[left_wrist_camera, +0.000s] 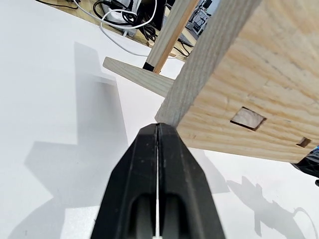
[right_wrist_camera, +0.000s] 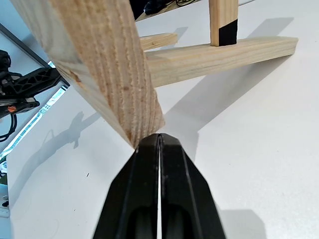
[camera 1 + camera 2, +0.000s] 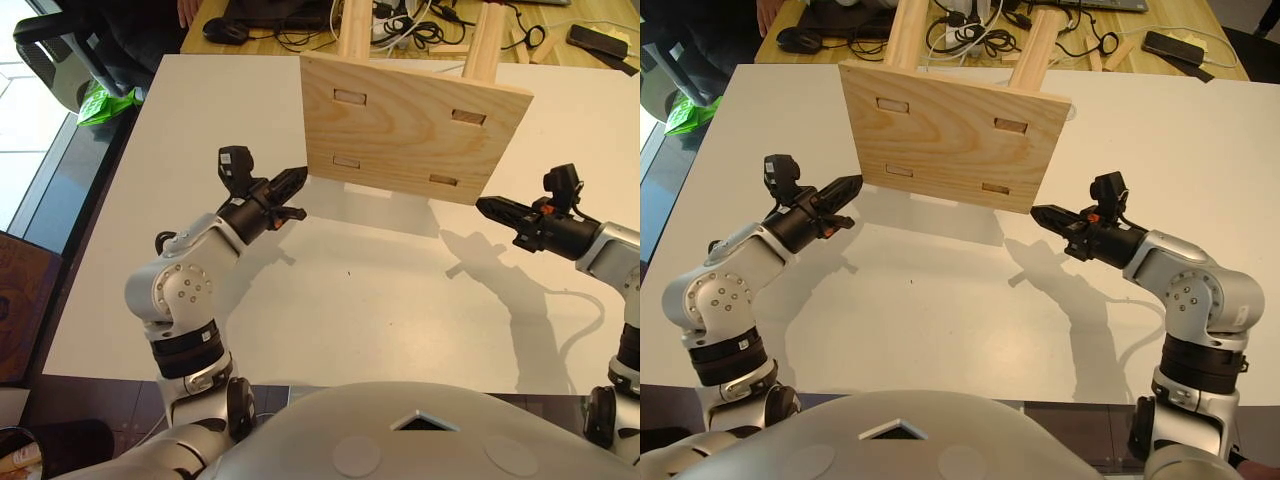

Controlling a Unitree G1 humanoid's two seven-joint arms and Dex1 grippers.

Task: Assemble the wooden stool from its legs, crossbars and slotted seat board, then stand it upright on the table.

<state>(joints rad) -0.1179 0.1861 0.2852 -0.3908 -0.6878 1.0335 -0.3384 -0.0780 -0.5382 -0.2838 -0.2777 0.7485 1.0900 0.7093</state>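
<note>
Left gripper, fingers pressed together, noses against the lower left corner of the slotted seat board. The right gripper, likewise closed, sits at the lower right corner. The stool is tipped, its board facing the robot with the lower edge off the table and the legs pointing away. Nothing is clamped, so I judge the board could slide off either tip and drop, or twist under uneven pushing. The right wrist view reveals a wooden bar resting on the table; from the head, the board screens that contact.
</note>
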